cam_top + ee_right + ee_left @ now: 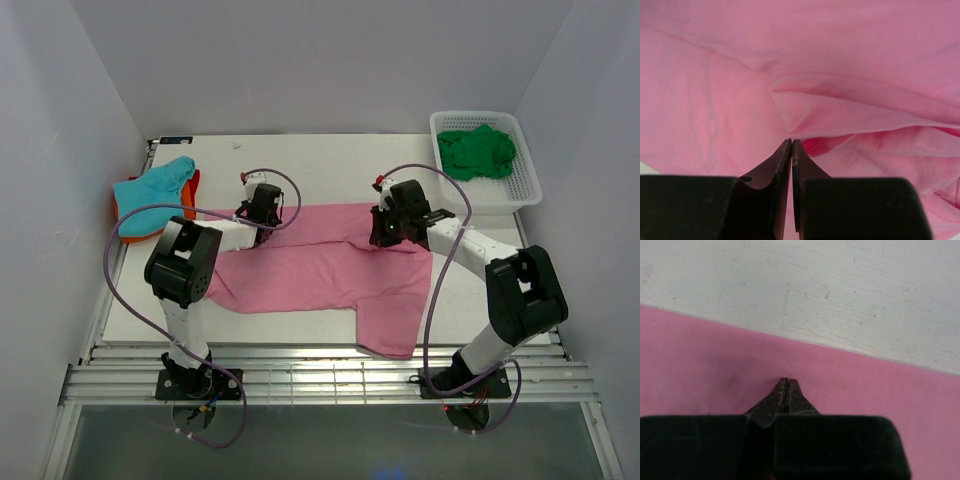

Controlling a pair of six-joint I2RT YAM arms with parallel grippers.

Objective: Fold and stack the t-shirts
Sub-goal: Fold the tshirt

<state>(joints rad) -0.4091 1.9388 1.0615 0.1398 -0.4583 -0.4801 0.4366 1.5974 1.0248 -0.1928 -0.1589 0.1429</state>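
Note:
The large pink t-shirt [320, 270] lies spread across the middle of the table, one part hanging over the near edge. My left gripper [258, 225] is shut with its tips pressed into the shirt's far left part [865, 390], just inside its far edge. My right gripper [380, 235] is shut on a raised fold of the pink cloth [740, 75] near the shirt's far middle. A teal t-shirt [155, 185] lies on an orange one [128, 233] at the far left. A dark green t-shirt [478, 150] sits in the basket.
The white mesh basket [525, 175] stands at the far right corner. Grey walls close in the table on three sides. Bare white table [840, 285] shows beyond the shirt's far edge. A metal rail runs along the near edge.

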